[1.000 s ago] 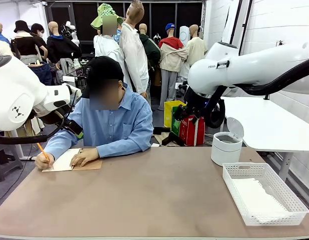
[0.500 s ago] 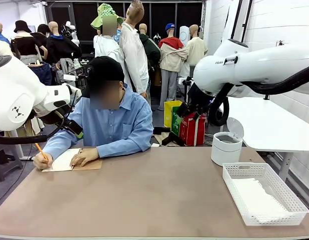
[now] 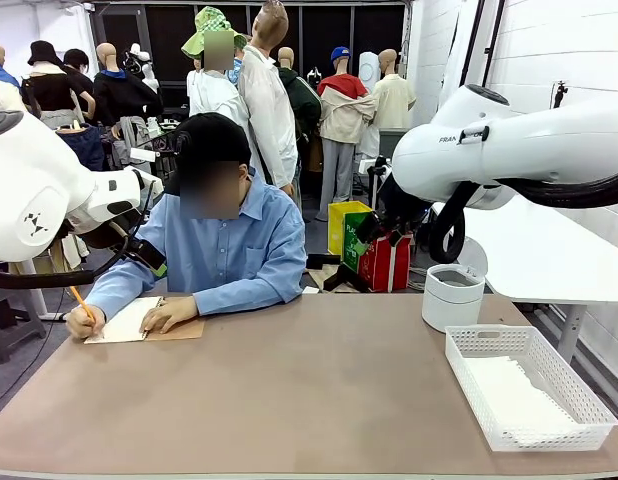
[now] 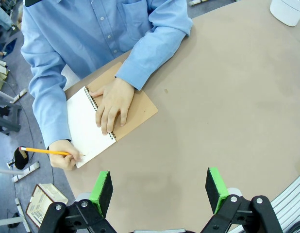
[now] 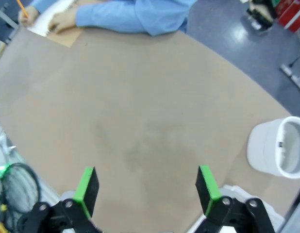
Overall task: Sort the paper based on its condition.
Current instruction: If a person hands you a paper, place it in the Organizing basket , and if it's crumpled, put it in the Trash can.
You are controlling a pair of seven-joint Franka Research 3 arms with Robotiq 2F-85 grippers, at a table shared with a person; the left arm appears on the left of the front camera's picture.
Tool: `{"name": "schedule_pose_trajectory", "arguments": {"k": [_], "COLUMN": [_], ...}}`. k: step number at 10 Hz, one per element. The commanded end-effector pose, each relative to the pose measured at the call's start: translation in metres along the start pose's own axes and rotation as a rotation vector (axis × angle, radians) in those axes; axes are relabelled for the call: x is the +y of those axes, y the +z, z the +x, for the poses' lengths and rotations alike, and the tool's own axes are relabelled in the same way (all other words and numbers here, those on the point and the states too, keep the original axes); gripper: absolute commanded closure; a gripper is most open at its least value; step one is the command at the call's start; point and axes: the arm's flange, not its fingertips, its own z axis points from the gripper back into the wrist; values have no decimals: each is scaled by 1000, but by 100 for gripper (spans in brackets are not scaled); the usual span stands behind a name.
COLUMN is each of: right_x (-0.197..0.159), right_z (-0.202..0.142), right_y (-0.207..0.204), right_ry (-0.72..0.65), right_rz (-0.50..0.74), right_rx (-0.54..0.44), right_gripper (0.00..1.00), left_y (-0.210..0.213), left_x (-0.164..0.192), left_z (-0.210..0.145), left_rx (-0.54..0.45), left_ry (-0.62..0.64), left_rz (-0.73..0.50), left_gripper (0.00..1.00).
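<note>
Overhead, through the left wrist view: left gripper (image 4: pixel 159 187) spread wide, green pads (image 4: pixel 102 191) well apart, nothing between them, hanging above bare brown table (image 4: pixel 227 97). Beyond the pads, a person's hand (image 4: pixel 111 102) flat on an open spiral notebook (image 4: pixel 89 128) with a brown cover, the other hand (image 4: pixel 64 156) holding a yellow pencil (image 4: pixel 43 151) at the page's edge. Blue sleeve (image 4: pixel 150 51) resting across the table edge.

From the right wrist view: right gripper (image 5: pixel 146 187) likewise spread wide and empty, high above the table middle; white round bin (image 5: pixel 278 148) with an open lid off to one side, notebook and hands small in the far corner.

From the front view: white basket (image 3: pixel 527 385) at the table's right near corner with paper (image 3: pixel 511 392) lying inside as a white stack, its edge looking ragged; bin (image 3: pixel 453 295) just behind the basket; person (image 3: pixel 224 240) seated at far left, writing.

Against a second ago: right arm (image 3: pixel 509 150) shifted to the right and slightly down, its dark wrist part moved along with it; person, notebook, basket and paper unchanged; left arm (image 3: pixel 44 190) in the same place.

Paper well apart from both grippers: down in the basket at the right, far across the table from the left gripper, off to the side of the right one.
</note>
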Motion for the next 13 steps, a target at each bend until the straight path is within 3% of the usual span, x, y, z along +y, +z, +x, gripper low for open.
{"name": "schedule_pose_trajectory", "arguments": {"k": [1, 13], "right_x": [-1, -1], "right_z": [2, 2], "right_y": [1, 1], "right_ry": [-6, -6], "right_rz": [-1, -1], "right_rx": [-1, -1], "right_gripper": [0, 0], "left_y": [0, 0], "left_x": [1, 1], "left_z": [0, 0], "left_rx": [-1, -1], "left_ry": [3, 3], "left_rz": [-1, -1], "left_gripper": [0, 0]}}
